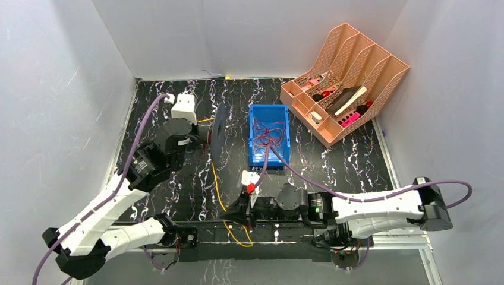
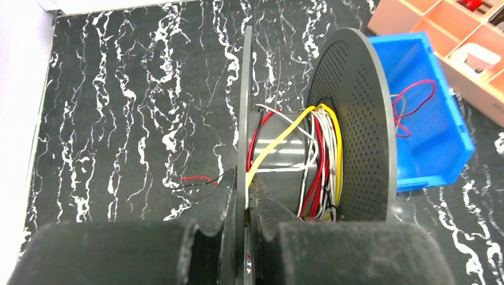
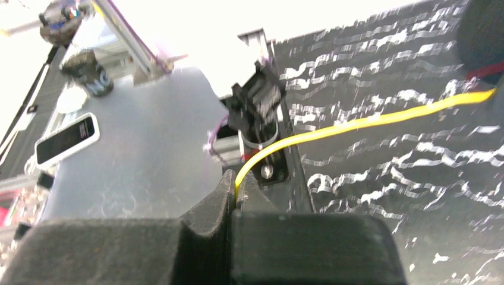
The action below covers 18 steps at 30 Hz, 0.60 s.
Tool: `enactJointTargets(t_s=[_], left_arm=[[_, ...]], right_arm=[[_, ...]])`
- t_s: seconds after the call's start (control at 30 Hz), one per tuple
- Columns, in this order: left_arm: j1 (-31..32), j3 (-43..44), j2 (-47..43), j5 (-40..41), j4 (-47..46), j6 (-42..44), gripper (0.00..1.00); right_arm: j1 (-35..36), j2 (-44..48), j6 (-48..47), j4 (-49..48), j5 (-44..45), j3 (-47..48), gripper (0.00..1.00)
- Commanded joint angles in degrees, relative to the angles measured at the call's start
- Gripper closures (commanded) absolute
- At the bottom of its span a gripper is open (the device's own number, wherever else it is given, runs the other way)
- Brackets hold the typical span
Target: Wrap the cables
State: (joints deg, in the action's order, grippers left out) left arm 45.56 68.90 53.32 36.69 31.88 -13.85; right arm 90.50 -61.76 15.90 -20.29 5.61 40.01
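A grey spool [image 1: 220, 127] is held up off the table left of the blue bin, with yellow, red and white cables wound on its core [image 2: 318, 160]. My left gripper [image 2: 246, 190] is shut on the spool's thin near flange [image 2: 248, 107], and a yellow cable [image 2: 285, 132] runs past the pinch. That yellow cable [image 1: 216, 184] trails from the spool toward the table's near edge. My right gripper [image 1: 241, 208] is shut on it there. In the right wrist view the cable [image 3: 368, 122] curves down into the closed fingertips [image 3: 238, 189].
A blue bin [image 1: 255, 119] behind my right gripper holds loose red cables [image 1: 268, 132]. An orange desk organizer [image 1: 356, 44] with small items stands at the back right. Short red and black wire [image 2: 199, 180] ends stick out from the spool, above the mat. White walls enclose the table.
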Motion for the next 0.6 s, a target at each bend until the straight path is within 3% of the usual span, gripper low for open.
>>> enactJointTargets(t_s=[0.0, 0.23, 0.4, 0.57], left_arm=[[0.09, -0.22, 0.58, 3.74, 0.16, 1.80, 1.00], [0.21, -2.38, 2.18, 1.75, 4.10, 3.64, 1.00], [0.60, -4.37, 1.15, -2.13, 4.64, 4.98, 1.00], [2.96, -4.94, 1.48, -8.68, 5.82, 8.18, 1.00]], right_arm=[[1.52, 0.01, -5.18, 11.62, 5.80, 12.66, 1.00], [1.52, -3.54, -9.05, 26.07, 12.20, 28.96, 1.00], [0.85, -5.59, -15.93, 33.55, 18.34, 35.64, 1.00], [-10.72, -7.21, -20.16, 37.75, 13.16, 38.15, 1.00]])
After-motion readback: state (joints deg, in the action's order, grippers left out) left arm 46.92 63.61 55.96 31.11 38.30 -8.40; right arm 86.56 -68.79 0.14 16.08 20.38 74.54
